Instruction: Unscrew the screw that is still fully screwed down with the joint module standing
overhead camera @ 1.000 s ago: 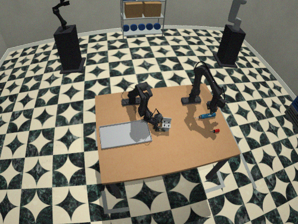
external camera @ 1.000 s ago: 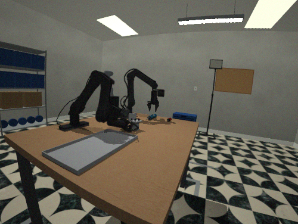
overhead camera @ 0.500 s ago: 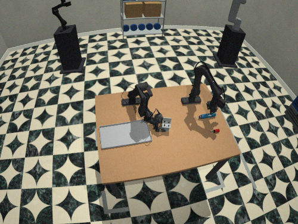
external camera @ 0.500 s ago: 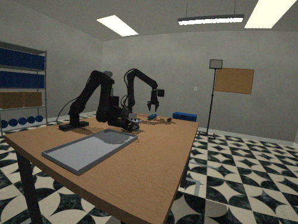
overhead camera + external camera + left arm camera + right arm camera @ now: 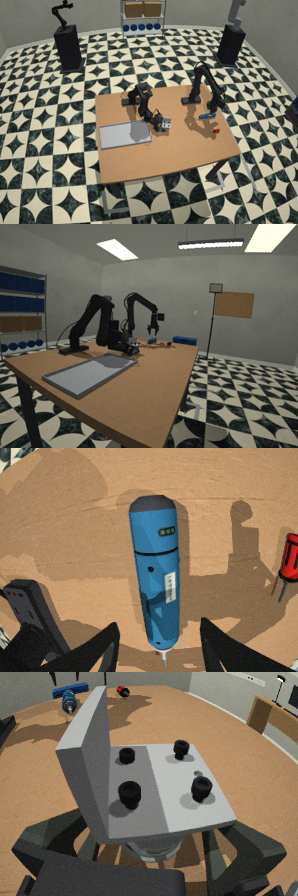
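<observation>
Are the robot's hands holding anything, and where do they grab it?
The left gripper holds nothing, open above the blue screwdriver. Whether the right gripper touches the joint module's body under the bracket, I can't tell.

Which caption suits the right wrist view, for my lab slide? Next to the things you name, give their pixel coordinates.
Four black screws (image 5: 130,793) stand in a grey L-shaped bracket (image 5: 172,819), one seated lower than the rest.
</observation>
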`<state>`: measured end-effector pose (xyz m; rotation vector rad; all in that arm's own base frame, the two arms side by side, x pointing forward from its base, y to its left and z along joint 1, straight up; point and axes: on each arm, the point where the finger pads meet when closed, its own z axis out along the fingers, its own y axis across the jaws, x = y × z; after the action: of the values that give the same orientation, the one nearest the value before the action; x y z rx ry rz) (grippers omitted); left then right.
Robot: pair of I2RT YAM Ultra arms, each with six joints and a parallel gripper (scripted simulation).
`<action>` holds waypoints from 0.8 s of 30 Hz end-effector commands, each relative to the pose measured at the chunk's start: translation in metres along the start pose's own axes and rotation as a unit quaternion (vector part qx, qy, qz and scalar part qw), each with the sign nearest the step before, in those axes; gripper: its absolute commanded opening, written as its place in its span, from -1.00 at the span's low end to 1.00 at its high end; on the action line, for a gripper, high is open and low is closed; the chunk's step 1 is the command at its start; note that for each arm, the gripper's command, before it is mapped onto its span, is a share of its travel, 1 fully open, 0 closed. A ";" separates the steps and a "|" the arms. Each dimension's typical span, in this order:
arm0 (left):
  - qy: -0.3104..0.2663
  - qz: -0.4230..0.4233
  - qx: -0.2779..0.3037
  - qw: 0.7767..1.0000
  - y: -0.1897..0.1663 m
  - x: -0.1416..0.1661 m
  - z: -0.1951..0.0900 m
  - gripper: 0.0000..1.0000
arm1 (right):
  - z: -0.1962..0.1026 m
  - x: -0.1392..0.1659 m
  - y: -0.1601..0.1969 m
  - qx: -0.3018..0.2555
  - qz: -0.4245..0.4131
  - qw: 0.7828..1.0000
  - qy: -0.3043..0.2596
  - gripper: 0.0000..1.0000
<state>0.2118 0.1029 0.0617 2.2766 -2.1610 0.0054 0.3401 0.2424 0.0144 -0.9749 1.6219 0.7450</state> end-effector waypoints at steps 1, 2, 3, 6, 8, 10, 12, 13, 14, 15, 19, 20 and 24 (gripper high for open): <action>-0.002 -0.003 0.006 1.000 -0.002 0.000 -0.003 0.30 | -0.005 -0.006 -0.005 0.010 -0.006 1.000 -0.003 0.72; -0.002 -0.003 0.006 1.000 -0.002 0.000 -0.003 0.30 | -0.006 -0.005 -0.004 0.009 -0.004 1.000 -0.001 0.72; -0.002 -0.003 0.006 1.000 -0.002 0.000 -0.003 0.30 | -0.007 -0.004 -0.003 0.009 -0.003 1.000 0.000 0.72; -0.002 -0.003 0.006 1.000 -0.002 0.000 -0.003 0.30 | -0.007 -0.003 -0.003 0.009 -0.002 1.000 0.001 0.72; -0.002 -0.003 0.006 1.000 -0.002 0.000 -0.003 0.30 | -0.007 -0.003 -0.003 0.009 -0.001 1.000 0.002 0.72; -0.002 -0.003 0.006 1.000 -0.002 0.000 -0.003 0.30 | -0.008 -0.003 -0.003 0.009 -0.001 1.000 0.002 0.72; -0.002 -0.003 0.006 1.000 -0.002 0.000 -0.003 0.30 | -0.008 -0.003 -0.002 0.009 -0.001 1.000 0.002 0.72; -0.002 -0.003 0.006 1.000 -0.002 0.000 -0.003 0.30 | -0.008 -0.003 -0.002 0.009 -0.002 1.000 0.002 0.72; -0.002 -0.003 0.006 1.000 -0.002 0.000 -0.003 0.30 | -0.008 -0.003 -0.002 0.009 -0.002 1.000 0.002 0.72; -0.002 -0.003 0.006 1.000 -0.002 0.000 -0.003 0.30 | -0.008 -0.003 -0.002 0.009 -0.002 1.000 0.002 0.72; -0.002 -0.003 0.006 1.000 -0.002 0.000 -0.003 0.30 | -0.008 -0.003 -0.002 0.009 -0.001 1.000 0.002 0.72; -0.002 -0.003 0.006 1.000 -0.002 0.000 -0.003 0.30 | -0.008 -0.003 -0.002 0.009 -0.001 1.000 0.002 0.72; -0.002 -0.003 0.006 1.000 -0.002 0.000 -0.003 0.30 | -0.009 -0.002 -0.002 0.009 0.000 1.000 0.004 0.72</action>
<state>0.2118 0.1029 0.0617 2.2766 -2.1610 0.0054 0.3401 0.2424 0.0144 -0.9749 1.6219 0.7450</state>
